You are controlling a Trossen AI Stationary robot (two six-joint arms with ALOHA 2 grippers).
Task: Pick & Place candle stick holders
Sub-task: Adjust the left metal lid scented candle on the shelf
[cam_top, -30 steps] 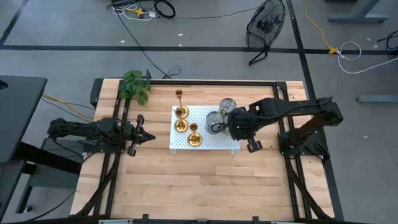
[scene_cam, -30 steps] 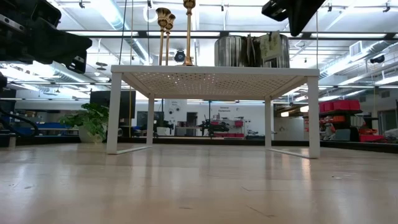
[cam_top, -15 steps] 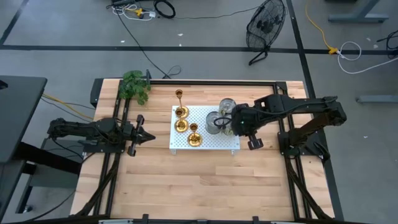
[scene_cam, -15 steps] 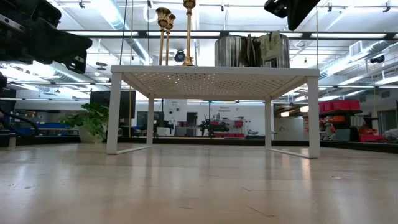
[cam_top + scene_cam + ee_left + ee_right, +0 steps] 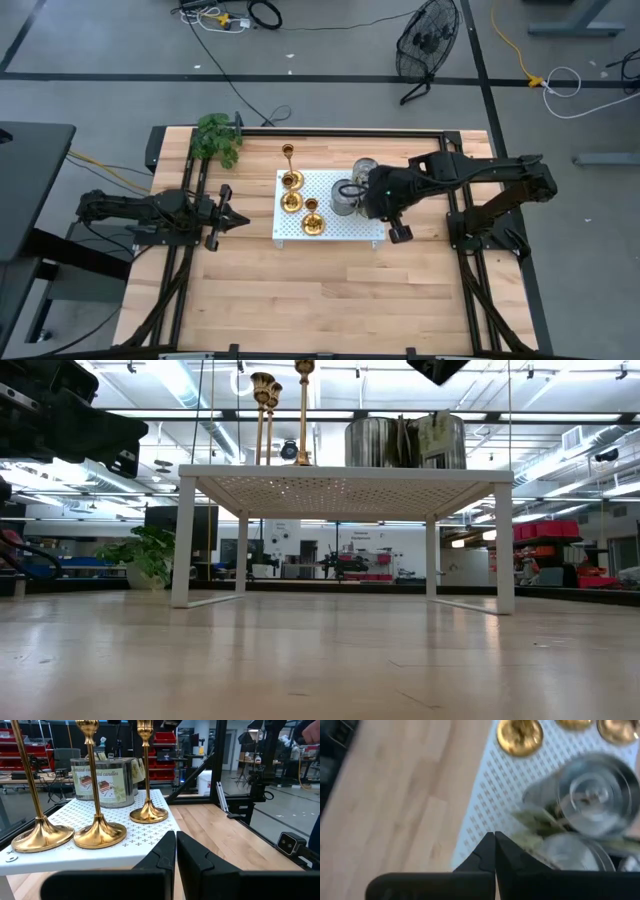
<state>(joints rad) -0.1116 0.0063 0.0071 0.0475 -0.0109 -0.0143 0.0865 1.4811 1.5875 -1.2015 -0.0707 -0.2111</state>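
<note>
Three gold candle stick holders [image 5: 291, 180] [image 5: 291, 200] [image 5: 311, 222] stand by their round bases on the left part of a white perforated stand [image 5: 330, 232]. The left wrist view shows their slim stems upright [image 5: 100, 832]. My right gripper [image 5: 366, 196] hangs shut above three silver candle tins [image 5: 347, 193] on the stand's right part, slanting down, clear of them [image 5: 494, 840]. My left gripper [image 5: 240, 218] waits shut and level at the table's left, pointing at the stand [image 5: 176, 837].
The three tins [image 5: 592, 795] stand close beside the holders on the stand. A potted plant [image 5: 218, 138] sits at the far left corner. Bare wood [image 5: 320, 290] lies between the stand and the near edge. Black frame rails run along both sides.
My right gripper has swung a little toward the table's left over the tins and has tipped; in the low view it has nearly left the picture at the top. It stays shut. The holders and tins have kept still.
</note>
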